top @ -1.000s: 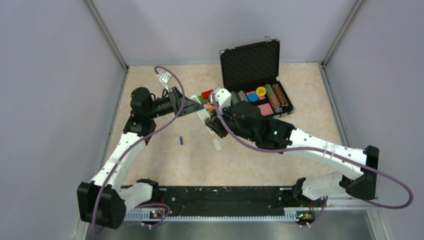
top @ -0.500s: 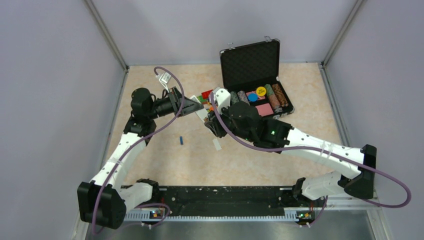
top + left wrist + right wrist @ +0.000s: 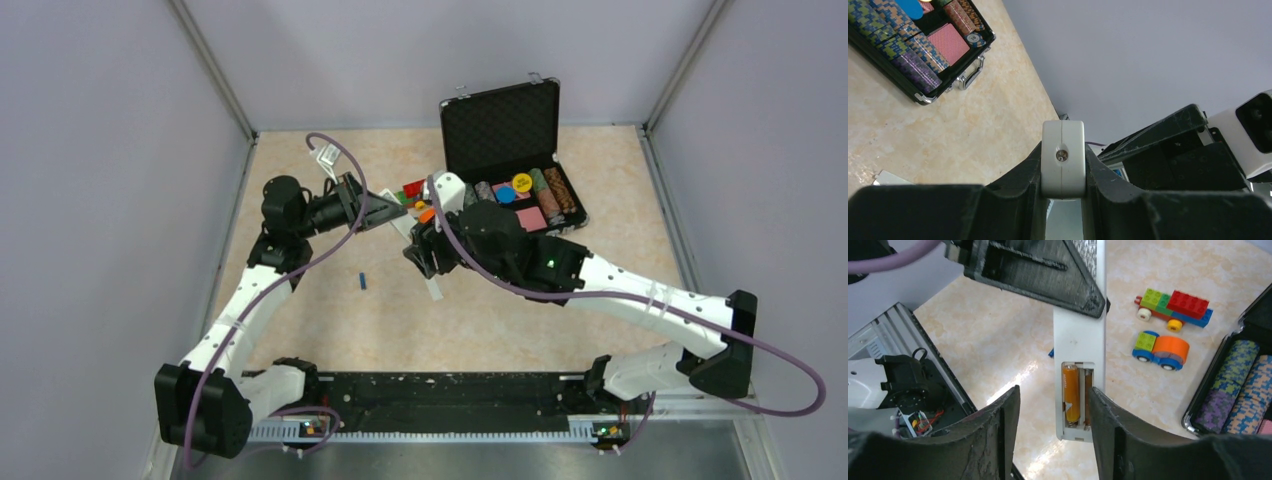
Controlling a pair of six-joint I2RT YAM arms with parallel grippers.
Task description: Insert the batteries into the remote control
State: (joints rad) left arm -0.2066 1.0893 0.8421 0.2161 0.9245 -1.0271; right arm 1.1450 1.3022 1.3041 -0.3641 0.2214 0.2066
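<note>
My left gripper (image 3: 383, 213) is shut on the white remote control (image 3: 402, 226) and holds it above the table. The left wrist view shows the remote's end (image 3: 1063, 159) clamped between the jaws. In the right wrist view the remote (image 3: 1080, 340) has its battery bay open and facing the camera, with an orange battery (image 3: 1071, 392) in the left slot. The right slot shows only a brown strip. My right gripper (image 3: 1054, 405) is open and empty, its fingers either side of the bay end; it also shows in the top view (image 3: 420, 252). The blue battery (image 3: 362, 280) lies on the table.
A small white cover piece (image 3: 434, 289) lies on the table below the right gripper. Two colourful toy vehicles (image 3: 1175, 307) (image 3: 1162, 349) stand beyond the remote. An open black case of poker chips (image 3: 520, 200) is at the back right, also in the left wrist view (image 3: 913, 50).
My right gripper has opened. My left arm holds the remote almost still.
</note>
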